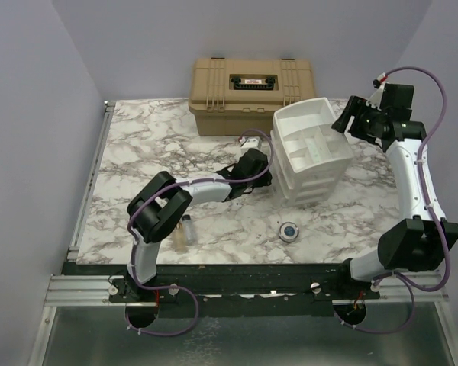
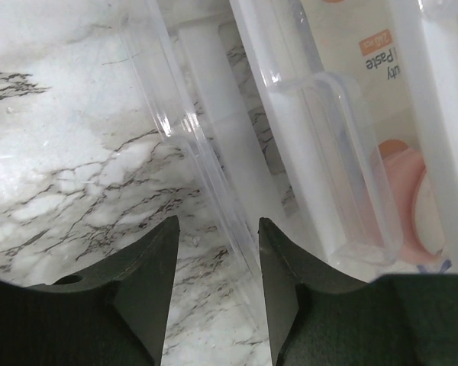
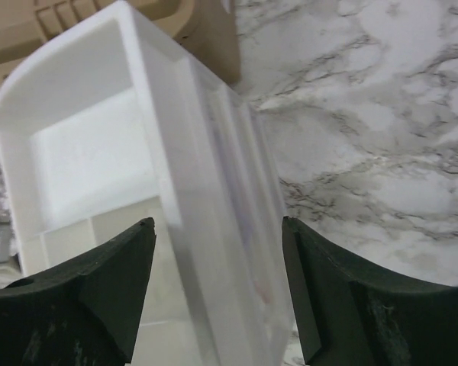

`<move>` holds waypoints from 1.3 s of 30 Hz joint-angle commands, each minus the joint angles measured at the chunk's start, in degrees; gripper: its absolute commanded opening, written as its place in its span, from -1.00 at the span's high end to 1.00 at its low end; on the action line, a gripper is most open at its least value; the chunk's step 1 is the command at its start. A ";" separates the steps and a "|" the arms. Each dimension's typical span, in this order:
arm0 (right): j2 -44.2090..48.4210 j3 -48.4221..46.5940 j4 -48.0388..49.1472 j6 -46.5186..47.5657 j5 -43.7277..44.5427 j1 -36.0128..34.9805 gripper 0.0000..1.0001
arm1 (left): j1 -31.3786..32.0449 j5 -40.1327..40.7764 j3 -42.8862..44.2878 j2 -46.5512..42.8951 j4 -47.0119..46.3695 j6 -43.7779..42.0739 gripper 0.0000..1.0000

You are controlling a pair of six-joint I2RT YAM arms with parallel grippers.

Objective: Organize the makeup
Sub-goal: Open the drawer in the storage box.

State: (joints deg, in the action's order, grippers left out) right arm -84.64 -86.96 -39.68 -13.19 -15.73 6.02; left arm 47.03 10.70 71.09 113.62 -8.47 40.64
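The white tiered organizer (image 1: pixel 309 156) stands right of the middle. My left gripper (image 1: pixel 266 172) is open at its lower left side; in the left wrist view the gripper (image 2: pixel 217 223) straddles a clear tier wall (image 2: pixel 179 114), touching nothing. Through the clear plastic show a cream pack with lettering (image 2: pixel 366 53) and a pink and orange disc (image 2: pixel 404 171). My right gripper (image 1: pixel 345 124) is open and empty above the organizer's right rim (image 3: pixel 214 191). A tiny clear bottle (image 1: pixel 187 229) and a small round silver-rimmed jar (image 1: pixel 289 230) lie on the table in front.
A tan hard case (image 1: pixel 252 93), shut, stands behind the organizer at the back. The marble table (image 1: pixel 137 145) has a metal rail along its left and near edges. The left arm's elbow (image 1: pixel 160 210) is beside the clear bottle.
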 commanded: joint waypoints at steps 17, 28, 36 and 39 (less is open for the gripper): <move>0.28 0.66 -3.20 3.88 11.79 0.46 -0.35 | -0.28 6.56 -13.12 -13.01 7.23 -2.61 0.16; 1.66 -5.53 -4.73 3.55 2.25 0.48 -0.40 | -1.21 1.72 -10.75 -13.15 7.24 -9.06 0.12; 4.44 -12.78 -11.29 6.59 -0.74 0.48 -0.54 | -1.96 -0.26 -10.45 -14.26 7.37 -8.85 -0.05; 7.39 -12.15 -11.02 6.51 -7.90 0.45 -0.57 | -1.94 -1.52 -10.84 -16.36 6.89 -8.37 -0.15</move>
State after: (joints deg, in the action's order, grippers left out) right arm -81.62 -98.26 -47.33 -8.16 -14.90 6.11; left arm 45.45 11.73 59.77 100.68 -3.66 33.10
